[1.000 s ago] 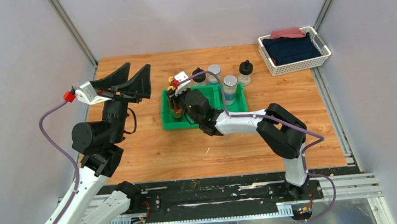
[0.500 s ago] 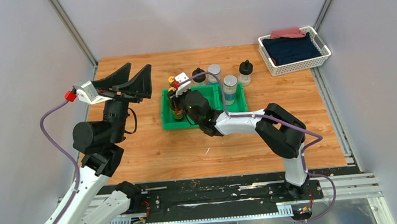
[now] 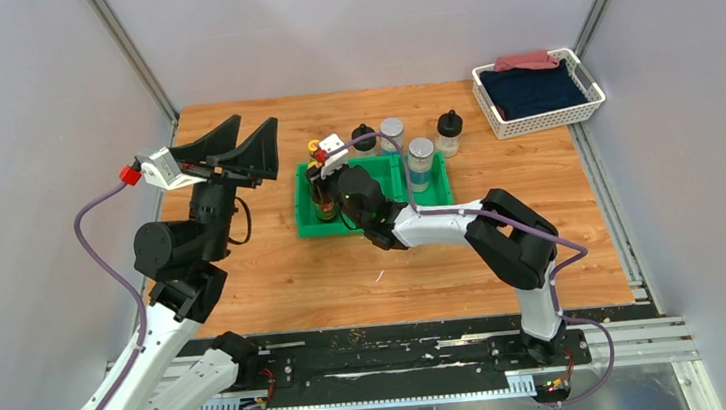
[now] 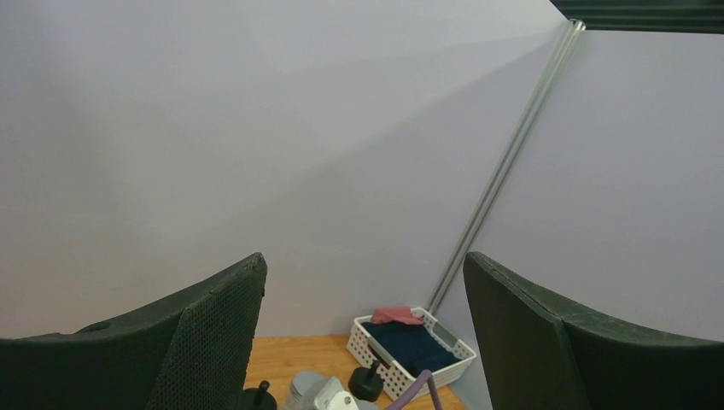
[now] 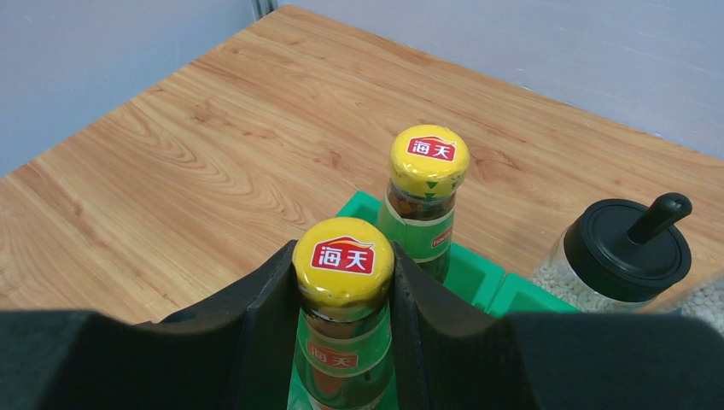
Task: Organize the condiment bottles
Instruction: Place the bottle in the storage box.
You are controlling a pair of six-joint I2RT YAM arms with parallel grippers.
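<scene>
We see right claw (image 5: 343,290) pinching brown bottle (image 5: 343,256) at neck, seemingly inside green bin (image 5: 478,275); tilted release could topple it onto neighbour bottle (image 5: 429,162); left claw (image 3: 241,144) spread.

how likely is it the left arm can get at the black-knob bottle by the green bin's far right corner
Probably not cleanly. The left claw is open and free, but the right claw, shut on a brown bottle, and a shaker behind the green bin stand between it and that black-knob bottle.
</scene>
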